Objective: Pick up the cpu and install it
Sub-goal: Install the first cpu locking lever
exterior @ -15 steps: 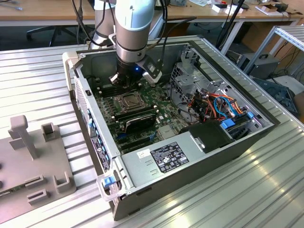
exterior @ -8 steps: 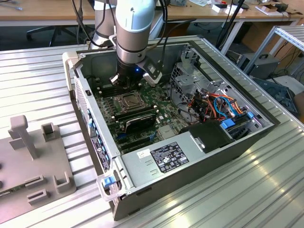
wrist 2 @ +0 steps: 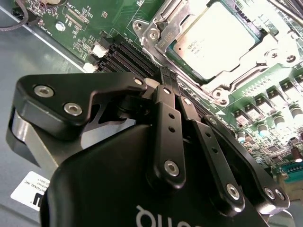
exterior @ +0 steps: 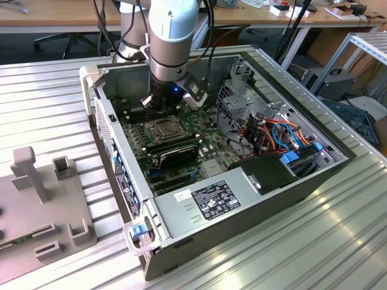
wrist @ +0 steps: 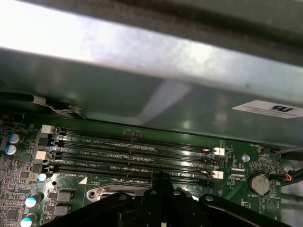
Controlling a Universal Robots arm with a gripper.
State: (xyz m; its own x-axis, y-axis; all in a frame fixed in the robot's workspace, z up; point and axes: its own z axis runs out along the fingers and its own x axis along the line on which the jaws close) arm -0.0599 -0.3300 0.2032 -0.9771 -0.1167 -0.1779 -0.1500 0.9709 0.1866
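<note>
**Chip sits in its place**

The cpu (wrist 2: 218, 40) already lies in the socket (wrist 2: 163, 29) on the green board (exterior: 208, 151). The gripper (wrist 2: 165, 75) hangs just beside it, fingers pressed together, holding nothing. The metal frame (wrist 2: 265, 47) looks closed.

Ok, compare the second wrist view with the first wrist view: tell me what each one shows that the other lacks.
The second wrist view has the cpu, seated in its socket with the metal retention frame around it. The first wrist view has the case wall above the board and a round coin battery. Both wrist views share the gripper, its fingers closed together with nothing between them, the dark memory slots and the green motherboard.
</note>
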